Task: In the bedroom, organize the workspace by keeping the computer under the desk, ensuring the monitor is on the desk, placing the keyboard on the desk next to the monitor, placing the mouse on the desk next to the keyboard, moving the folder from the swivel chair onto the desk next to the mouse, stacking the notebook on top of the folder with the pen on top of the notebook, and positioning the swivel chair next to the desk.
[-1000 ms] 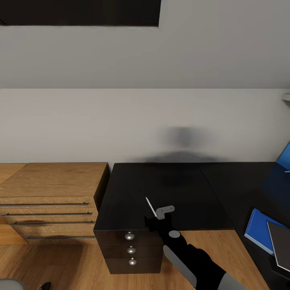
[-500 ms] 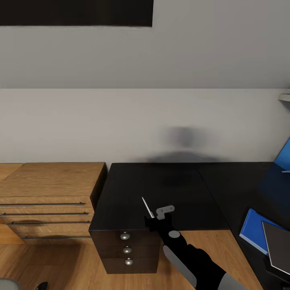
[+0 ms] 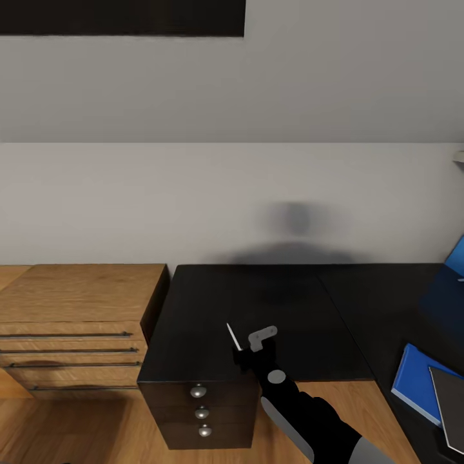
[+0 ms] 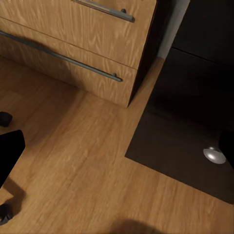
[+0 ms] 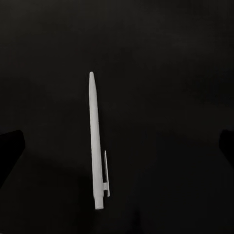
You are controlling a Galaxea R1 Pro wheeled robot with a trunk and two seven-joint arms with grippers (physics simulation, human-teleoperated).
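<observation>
A slim silvery pen [image 5: 96, 141] lies on the left part of the black desk [image 3: 290, 303], also seen as the pen [image 3: 233, 337] in the head view. My right gripper [image 3: 247, 353] hovers just above it, open, its dark fingertips [image 5: 10, 146] spread wide to either side of the pen without touching it. At the right edge the blue folder [image 3: 414, 383] lies on the desk with the dark notebook [image 3: 451, 406] on top. My left gripper [image 4: 122, 146] hangs open low over the wood floor, holding nothing.
A light wooden dresser [image 3: 77, 303] with bar handles stands left of the desk. The desk's drawer unit [image 3: 201, 412] with round silver knobs sits below my right arm. A blue slanted panel [image 3: 455, 254] shows at the far right.
The whole view has drifted, so the camera moved. The desk and pen slid slightly left and down in the picture. My right gripper stays open over the pen.
</observation>
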